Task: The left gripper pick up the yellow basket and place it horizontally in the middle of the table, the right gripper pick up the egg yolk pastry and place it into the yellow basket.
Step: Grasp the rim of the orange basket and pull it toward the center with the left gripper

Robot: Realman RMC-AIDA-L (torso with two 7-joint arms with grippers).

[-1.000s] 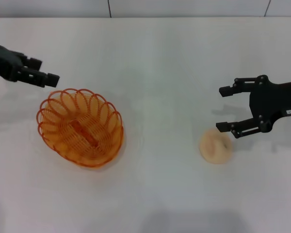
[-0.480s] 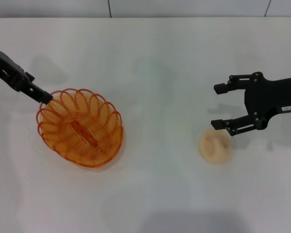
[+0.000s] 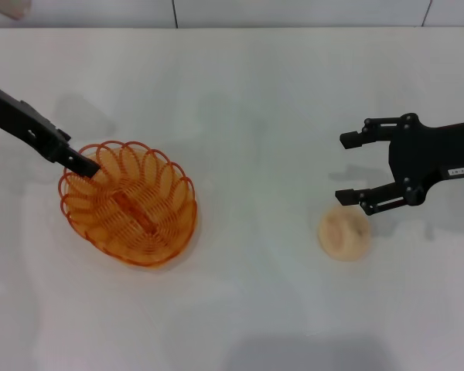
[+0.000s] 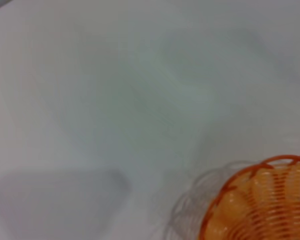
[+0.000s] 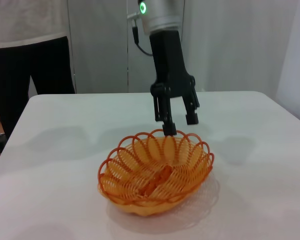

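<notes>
Egg yolk pastry (image 3: 344,233) lies near-right on the table (image 3: 255,116); right gripper (image 3: 349,168) hovers just beyond it, jaws spread. Yellow basket (image 3: 128,202) sits left, skewed. Left gripper (image 5: 177,124), jaws apart, straddles its far rim. Risk: thin looped rim slips or basket tips when lifted. Path to centre unobstructed.

Your head view is bright and evenly lit from above; the table (image 3: 240,116) shows soft grey shadows, no hard glare. A faint shadow rings the yellow basket (image 3: 128,202). Your left wrist view is soft on the plain table, the basket rim clear, broad dim shadow patches on the white. Your right wrist view is sharp, with soft shadows under the basket.
</notes>
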